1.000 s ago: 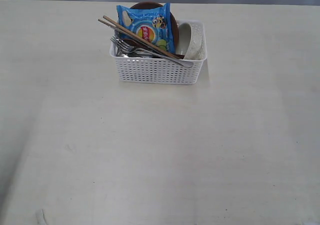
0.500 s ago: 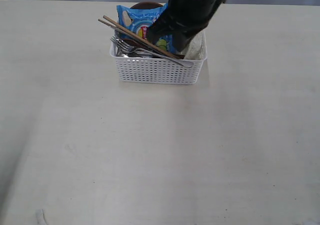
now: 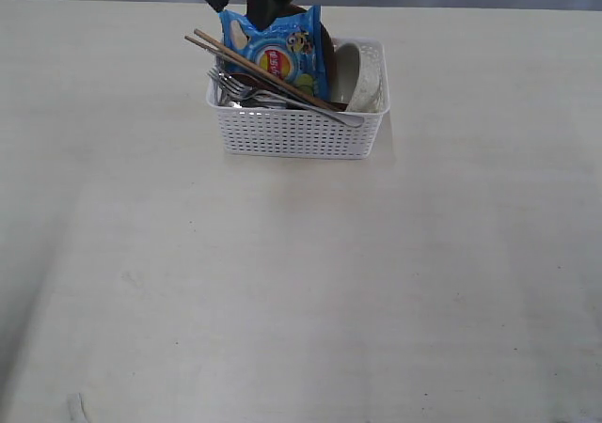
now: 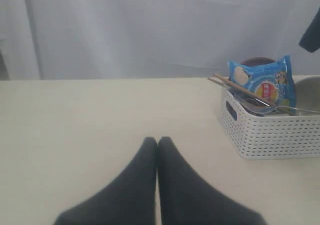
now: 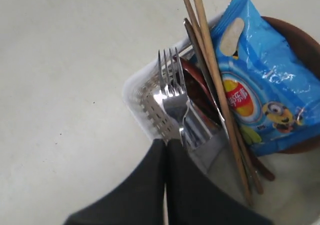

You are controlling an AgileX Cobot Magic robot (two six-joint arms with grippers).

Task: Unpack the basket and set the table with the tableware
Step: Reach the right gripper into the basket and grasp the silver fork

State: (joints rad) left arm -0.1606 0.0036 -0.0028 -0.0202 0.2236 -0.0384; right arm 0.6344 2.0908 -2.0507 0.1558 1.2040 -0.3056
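Up close, the blue snack bag (image 5: pixel 260 92) shows a yellow cartoon figure; its red logo seems unreadable. My right end effector (image 5: pixel 166 142), pressed together, hovers over the white lattice basket (image 3: pixel 296 132) at twelve o'clock on the table (image 3: pixel 301 282).

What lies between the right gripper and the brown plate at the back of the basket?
The blue snack bag leans against the plate, and the chopsticks and fork cross the basket beside the shut right gripper.
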